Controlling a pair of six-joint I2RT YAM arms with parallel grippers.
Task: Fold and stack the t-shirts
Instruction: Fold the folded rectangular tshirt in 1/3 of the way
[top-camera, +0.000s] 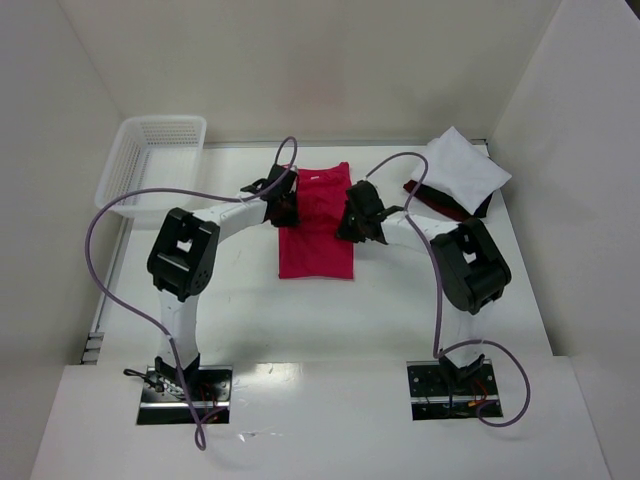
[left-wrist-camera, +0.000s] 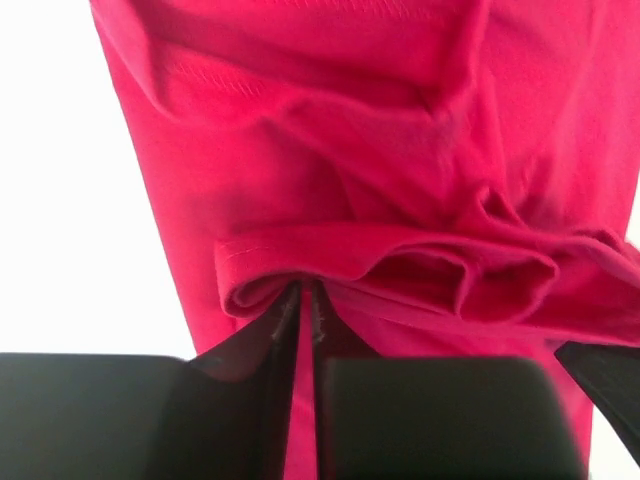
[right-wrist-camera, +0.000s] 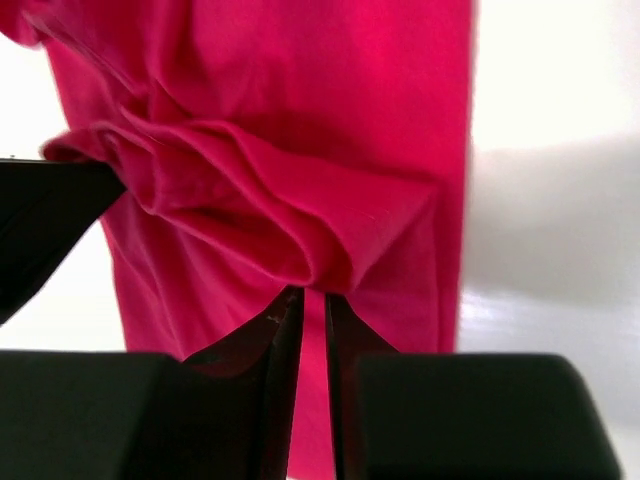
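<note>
The crimson red t-shirt (top-camera: 316, 240) lies as a narrow strip in the middle of the table. My left gripper (top-camera: 287, 208) is shut on a fold of its left edge (left-wrist-camera: 300, 262). My right gripper (top-camera: 352, 222) is shut on a fold of its right edge (right-wrist-camera: 330, 250). Both hold bunched cloth lifted over the strip below. The white t-shirt (top-camera: 460, 167) lies folded on the dark maroon-black t-shirt (top-camera: 440, 204) at the back right.
A white mesh basket (top-camera: 150, 170) stands at the back left. White walls enclose the table on three sides. Purple cables loop above both arms.
</note>
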